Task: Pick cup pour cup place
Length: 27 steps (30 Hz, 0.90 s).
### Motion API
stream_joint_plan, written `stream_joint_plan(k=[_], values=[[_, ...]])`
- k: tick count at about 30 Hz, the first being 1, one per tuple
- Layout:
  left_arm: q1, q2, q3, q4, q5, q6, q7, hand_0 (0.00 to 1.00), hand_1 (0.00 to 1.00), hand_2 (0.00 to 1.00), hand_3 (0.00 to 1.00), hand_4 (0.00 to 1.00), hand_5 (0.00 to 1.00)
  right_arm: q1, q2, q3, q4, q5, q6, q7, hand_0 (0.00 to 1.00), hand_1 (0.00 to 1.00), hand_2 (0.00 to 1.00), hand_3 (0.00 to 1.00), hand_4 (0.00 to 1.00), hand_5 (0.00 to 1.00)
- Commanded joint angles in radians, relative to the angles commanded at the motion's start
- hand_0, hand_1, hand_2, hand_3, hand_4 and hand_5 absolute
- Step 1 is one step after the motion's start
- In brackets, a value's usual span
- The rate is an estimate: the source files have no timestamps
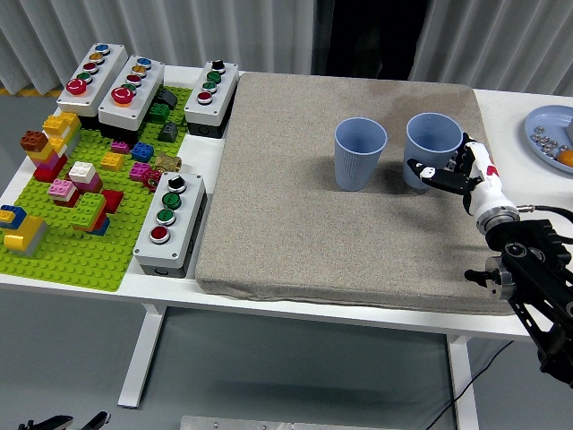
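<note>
Head view: white table [515,98] under a beige mat [313,206], grey curtains behind. Right hand [458,170] grasps the right blue cup [431,143]; the left blue cup [360,154] stands just beside. Green brick baseplate [81,224] at left.

We see a coarse, matt grey cloth mat [340,197] over our smooth white table [528,152]. Both blue cups [359,152] [431,143] look like matt plastic. Our right hand [461,172] is glossy black and white plastic. The bricks [76,179] shine.
</note>
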Motion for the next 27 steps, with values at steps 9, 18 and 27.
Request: stream_joint_plan(k=[9,18,27], values=[[-0.003,0.003,-0.004,0.000,0.002,0.001,0.000,0.765,0.777,0.828,0.718,0.506,0.998,0.048,-0.041,-0.064,0.012,-0.135,-0.007,-0.017,0.796,0.659,0.573,0.656,0.645,0.042],[0.000,0.005,-0.007,0.000,0.006,0.001,0.001,0.765,0.777,0.829,0.718,0.507,0.998,0.090,-0.037,-0.087,0.001,-0.195,-0.011,-0.020,0.796,0.658,0.572,0.656,0.645,0.044],[0.003,0.008,-0.006,0.000,0.007,0.001,0.002,0.764,0.778,0.829,0.719,0.507,0.998,0.132,-0.040,-0.120,-0.009,-0.316,-0.027,-0.018,0.798,0.657,0.571,0.656,0.644,0.045]])
